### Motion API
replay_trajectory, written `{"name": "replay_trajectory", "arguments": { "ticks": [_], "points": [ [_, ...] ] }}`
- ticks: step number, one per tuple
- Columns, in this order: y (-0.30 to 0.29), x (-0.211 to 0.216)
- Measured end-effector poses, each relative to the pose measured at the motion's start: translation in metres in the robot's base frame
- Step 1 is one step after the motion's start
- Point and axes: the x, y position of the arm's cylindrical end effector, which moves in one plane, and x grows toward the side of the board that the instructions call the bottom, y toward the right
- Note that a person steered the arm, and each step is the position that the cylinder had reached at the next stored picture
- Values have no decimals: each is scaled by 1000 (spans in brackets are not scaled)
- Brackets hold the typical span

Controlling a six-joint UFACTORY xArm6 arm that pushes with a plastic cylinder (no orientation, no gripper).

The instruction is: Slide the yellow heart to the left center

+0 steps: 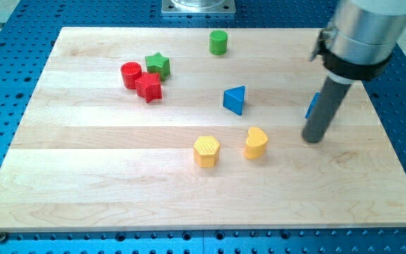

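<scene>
The yellow heart [256, 142] lies on the wooden board [118, 190], right of the middle and a little toward the view's bottom. A yellow hexagon [206, 151] lies just to its left, apart from it. My tip [315, 139] rests on the board to the right of the heart, with a gap of about one block width between them. A blue block [313, 105] is mostly hidden behind the rod, just above the tip.
A blue triangle [235, 99] lies above the heart. A green cylinder [218, 42] stands near the view's top edge. A red cylinder [131, 75], a red star [149, 87] and a green star [158, 65] cluster at the upper left.
</scene>
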Motion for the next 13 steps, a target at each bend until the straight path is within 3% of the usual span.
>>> {"name": "replay_trajectory", "arguments": {
  "ticks": [2, 3, 5, 6, 8, 9, 10, 11, 12, 13],
  "points": [
    [-55, 36],
    [-125, 36],
    [-90, 36],
    [-116, 20],
    [-232, 12],
    [-131, 15],
    [-114, -14],
    [-180, -30],
    [-281, -18],
    [-281, -18]
  ]
}}
